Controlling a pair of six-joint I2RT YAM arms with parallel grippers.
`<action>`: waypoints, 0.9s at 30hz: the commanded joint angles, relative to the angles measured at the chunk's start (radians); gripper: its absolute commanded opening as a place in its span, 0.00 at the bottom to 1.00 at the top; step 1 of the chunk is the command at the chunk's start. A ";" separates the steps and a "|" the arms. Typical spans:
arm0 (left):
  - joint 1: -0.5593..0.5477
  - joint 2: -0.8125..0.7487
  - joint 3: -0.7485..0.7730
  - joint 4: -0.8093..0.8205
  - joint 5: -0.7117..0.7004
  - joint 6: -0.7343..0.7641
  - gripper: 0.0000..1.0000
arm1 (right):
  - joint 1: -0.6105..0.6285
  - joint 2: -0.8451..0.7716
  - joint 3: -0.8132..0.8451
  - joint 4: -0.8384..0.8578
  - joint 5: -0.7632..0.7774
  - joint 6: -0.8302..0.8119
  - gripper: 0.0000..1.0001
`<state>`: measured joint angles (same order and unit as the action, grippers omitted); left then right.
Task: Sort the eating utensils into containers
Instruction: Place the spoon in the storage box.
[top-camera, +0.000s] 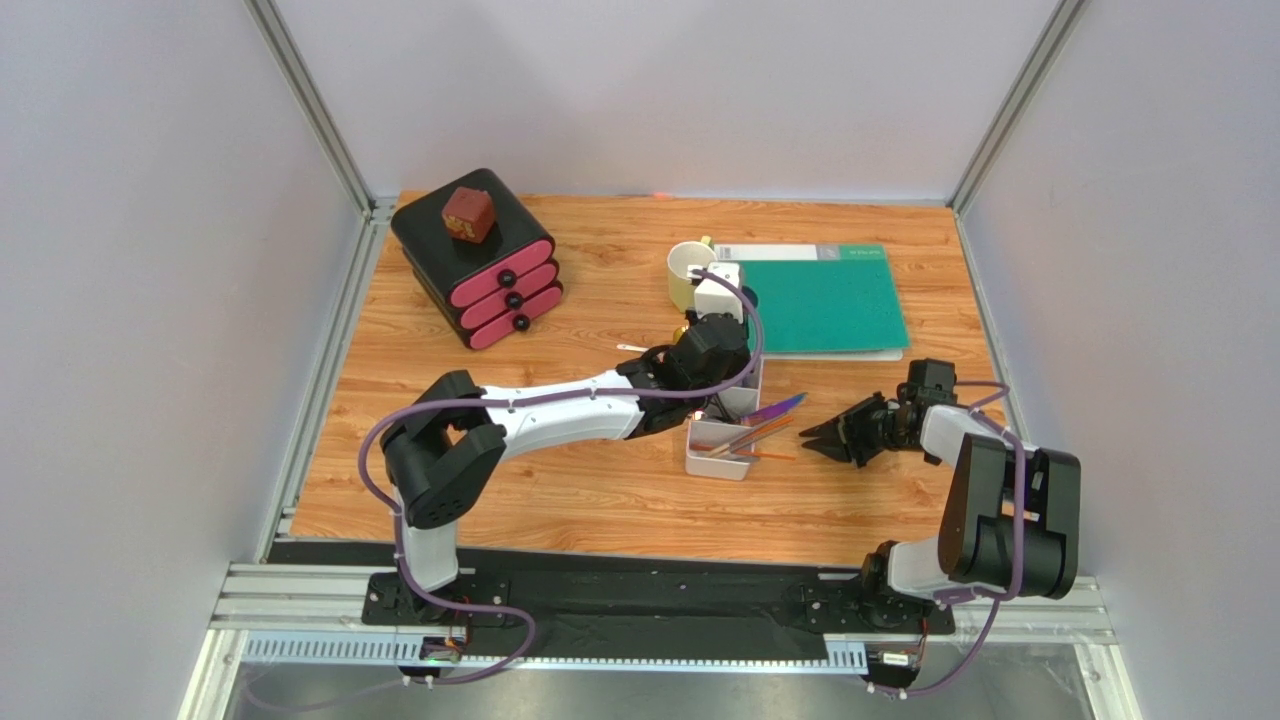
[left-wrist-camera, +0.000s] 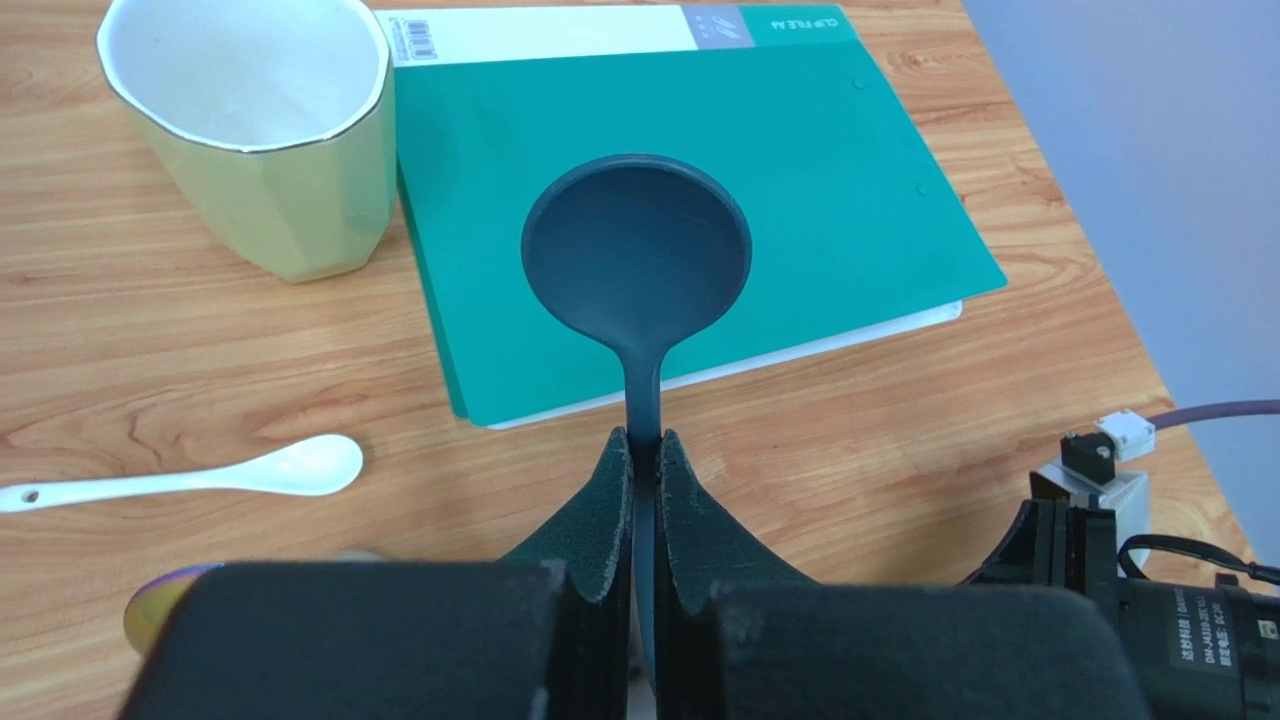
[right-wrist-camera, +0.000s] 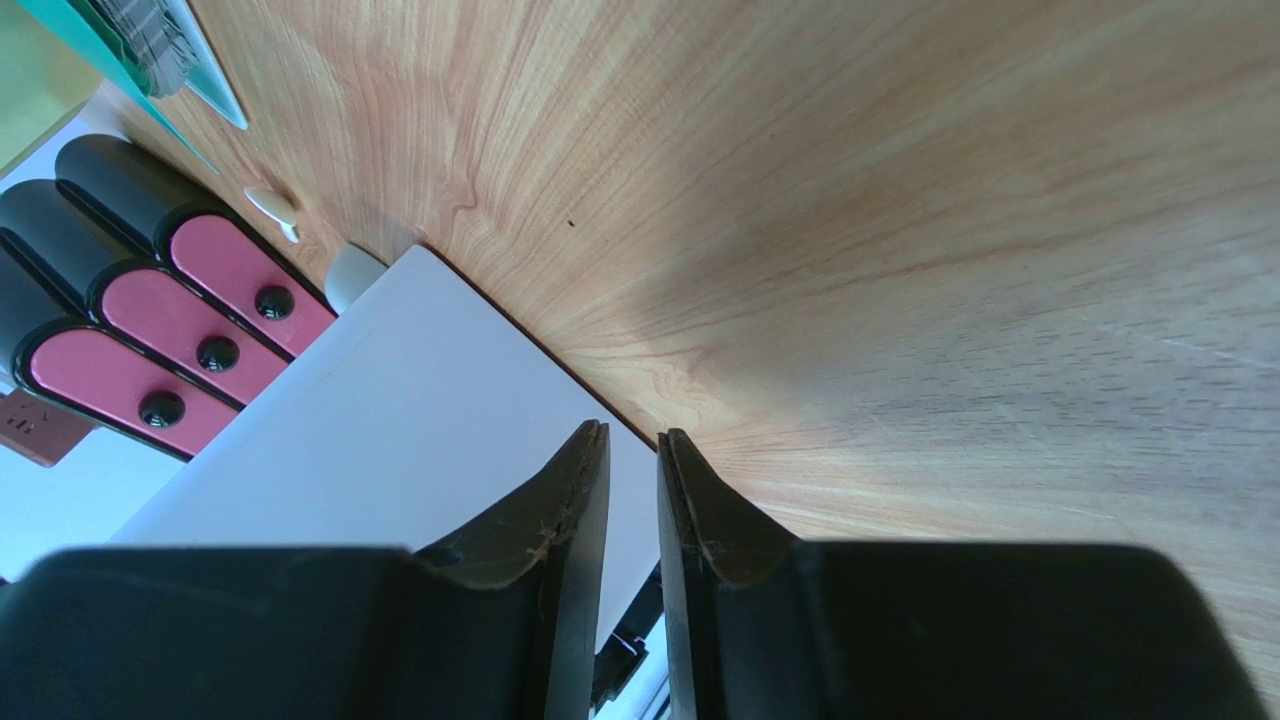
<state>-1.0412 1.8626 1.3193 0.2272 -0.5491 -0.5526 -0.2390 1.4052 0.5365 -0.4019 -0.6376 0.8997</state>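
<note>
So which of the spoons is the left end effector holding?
The dark blue spoon, pinched by its handle in the left end effector; the white spoon lies loose on the table.

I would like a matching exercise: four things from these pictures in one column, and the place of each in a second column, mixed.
1. dark spoon
2. white spoon
3. pale green cup
4. brown block

a. on the black drawer box
b. flat on the table
c. clamped in the left gripper
d. upright beside the green folder

Pairs: 1-c, 2-b, 3-d, 4-a
</note>
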 joint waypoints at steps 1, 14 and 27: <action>-0.002 -0.037 -0.038 -0.057 -0.057 -0.006 0.00 | -0.005 0.009 -0.001 0.032 -0.010 -0.008 0.23; -0.003 -0.114 -0.071 -0.161 -0.097 0.022 0.08 | -0.005 0.023 0.000 0.049 -0.011 -0.002 0.23; -0.008 -0.246 -0.150 -0.189 -0.091 0.062 0.31 | -0.005 0.047 0.019 0.061 -0.007 0.025 0.23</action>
<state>-1.0485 1.6989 1.1919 0.0475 -0.6109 -0.5282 -0.2390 1.4395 0.5365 -0.3725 -0.6380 0.9077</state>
